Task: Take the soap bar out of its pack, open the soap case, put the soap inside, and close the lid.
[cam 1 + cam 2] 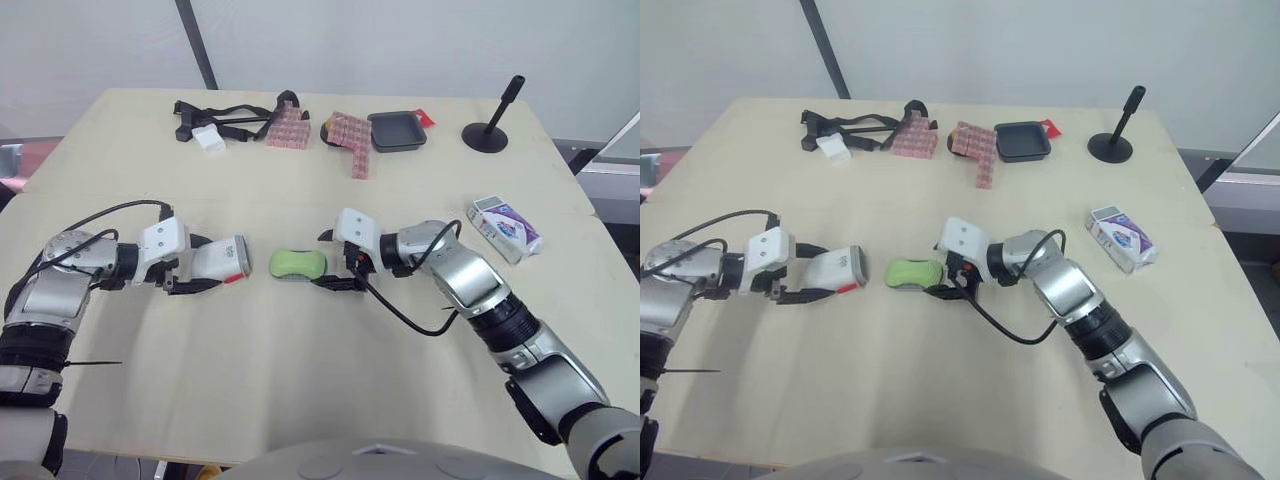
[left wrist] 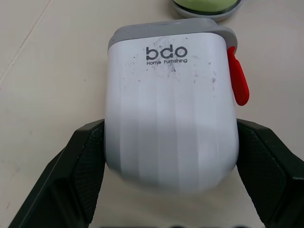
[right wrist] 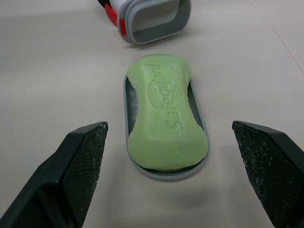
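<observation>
Left eye view: pale table (image 1: 300, 380), perhaps white wall (image 1: 400, 40) behind; left fingers (image 2: 80, 171) clamp soap case (image 2: 171, 109), right fingers (image 3: 80, 161) spread.

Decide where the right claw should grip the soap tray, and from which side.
Probably grip the tray across its long grey rims, low, under the soap. Come from the end away from the case: the open right claw flanks that end.

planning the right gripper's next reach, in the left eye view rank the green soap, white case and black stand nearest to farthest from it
1. green soap: just ahead of the open right gripper, mid-scene.
2. white case: beyond the soap on the robot's left, clamped in the left gripper.
3. black stand: far back on the right, clearly farthest.
</observation>
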